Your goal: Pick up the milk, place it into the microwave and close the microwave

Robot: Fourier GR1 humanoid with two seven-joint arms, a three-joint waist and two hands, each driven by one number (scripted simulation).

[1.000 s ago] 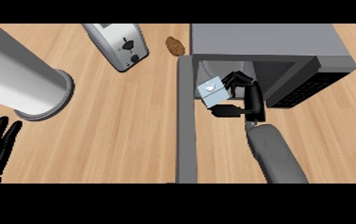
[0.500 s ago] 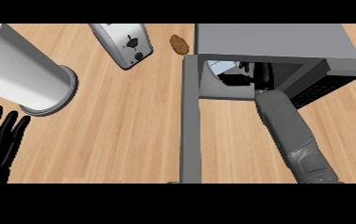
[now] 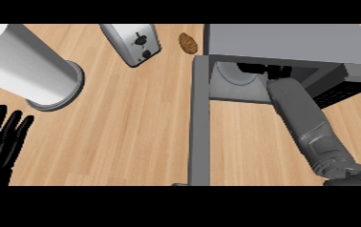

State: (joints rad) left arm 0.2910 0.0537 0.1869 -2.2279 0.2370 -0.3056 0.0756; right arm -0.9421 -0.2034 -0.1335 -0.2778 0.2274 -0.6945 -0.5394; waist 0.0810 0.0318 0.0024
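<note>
Right hand is buried in microwave, presumably to seat milk; grasp cannot be told; left hand held open

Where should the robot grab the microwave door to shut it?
Grab the door near its free end, closest to the robot, coming from its left side. It stands wide open, edge-on, hinged at the microwave, so that end likely swings easiest. The left hand rests open on that side.

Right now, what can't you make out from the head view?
Head view only:
- Milk: not seen; the microwave top and right forearm cover the cavity.
- Right hand: mostly under that top; grip unreadable.
- Left hand: cut by the left edge.
</note>
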